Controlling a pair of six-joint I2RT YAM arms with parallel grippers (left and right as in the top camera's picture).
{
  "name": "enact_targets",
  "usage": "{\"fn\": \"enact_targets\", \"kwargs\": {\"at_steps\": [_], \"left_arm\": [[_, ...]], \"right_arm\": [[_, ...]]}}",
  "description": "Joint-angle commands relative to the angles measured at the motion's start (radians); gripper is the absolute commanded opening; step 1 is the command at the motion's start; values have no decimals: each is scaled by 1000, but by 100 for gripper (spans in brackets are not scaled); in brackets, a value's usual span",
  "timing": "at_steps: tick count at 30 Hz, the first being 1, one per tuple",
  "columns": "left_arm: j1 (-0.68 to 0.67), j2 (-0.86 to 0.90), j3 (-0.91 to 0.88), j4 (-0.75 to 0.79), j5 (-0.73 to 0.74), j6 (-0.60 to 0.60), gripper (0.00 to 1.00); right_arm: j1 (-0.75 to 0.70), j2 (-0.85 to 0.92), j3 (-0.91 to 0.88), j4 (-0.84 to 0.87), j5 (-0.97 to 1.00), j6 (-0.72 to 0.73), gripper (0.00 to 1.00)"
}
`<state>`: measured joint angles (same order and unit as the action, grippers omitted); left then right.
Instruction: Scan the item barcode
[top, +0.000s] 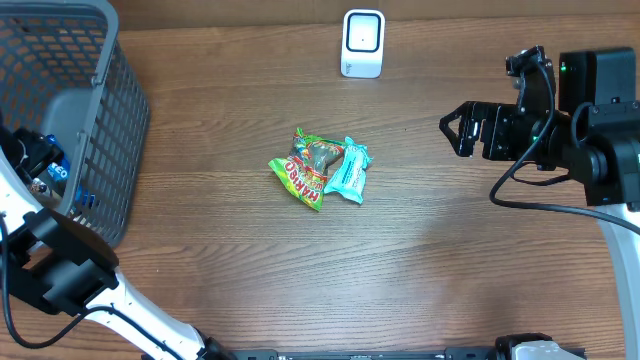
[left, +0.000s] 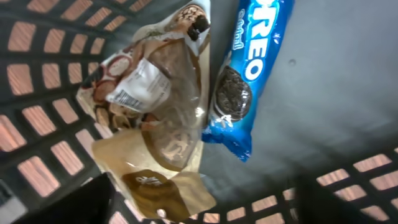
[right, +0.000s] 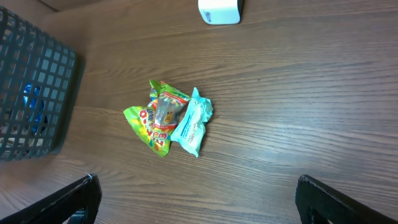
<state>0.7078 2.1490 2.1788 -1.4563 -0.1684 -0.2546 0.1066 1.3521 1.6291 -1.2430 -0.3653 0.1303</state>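
**Desk scene, seen from overhead and from both wrists.** A grey plastic mesh basket (top: 118, 130) is standing at the robot's left end of the brown wood-grain desk (top: 450, 260). The left arm is reaching down into it.

The left tool (left: 205, 202) is hanging over the basket floor. Its dark fingers (left: 62, 208) are spread wide toward either edge of the wrist view and are gripping nothing.

Beneath it, a blue Oreo biscuit pack (left: 245, 68) is lying on the grey floor. Along one side it is touching a clear brown-printed cookie bag (left: 152, 106), which is showing a white printed label on its upper face.

Near the middle of the open desk, a crumpled green Haribo sweet bag (top: 303, 170) and a teal wrapped packet (top: 350, 170) are lying side by side and touching. The teal one is lying on the right arm's side.

A white box-shaped barcode scanner (top: 362, 42) is standing at the far edge, well apart from both packets.

The right tool (top: 452, 132) is hovering over the right part of the desk and pointing toward the two packets, its jaws gaping fully and holding nothing. In its wrist view the two black fingers (right: 68, 202) are sitting in the lower corners, with the packets well ahead between them.
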Motion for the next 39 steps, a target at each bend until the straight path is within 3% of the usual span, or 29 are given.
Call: {"fn": "enact_targets", "kwargs": {"at_steps": [1, 33, 35, 36, 37, 38, 39], "left_arm": [[6, 6, 0, -13, -61, -11, 100], [5, 219, -72, 19, -130, -31, 100], [5, 219, -72, 29, -129, -31, 93], [5, 219, -72, 30, -127, -31, 81], [5, 219, -72, 30, -127, -30, 59], [5, 219, -72, 31, -127, -31, 29], [5, 219, -72, 33, -126, -31, 8]], "right_arm": [[5, -5, 20, 3, 5, -1, 100], [5, -5, 20, -27, 5, -8, 100], [5, -5, 20, -27, 5, -8, 100], [5, -5, 20, -27, 5, -8, 100], [5, -5, 20, -26, 5, -8, 100], [5, -5, 20, -26, 5, -8, 100], [5, -5, 20, -26, 5, -8, 100]]}}
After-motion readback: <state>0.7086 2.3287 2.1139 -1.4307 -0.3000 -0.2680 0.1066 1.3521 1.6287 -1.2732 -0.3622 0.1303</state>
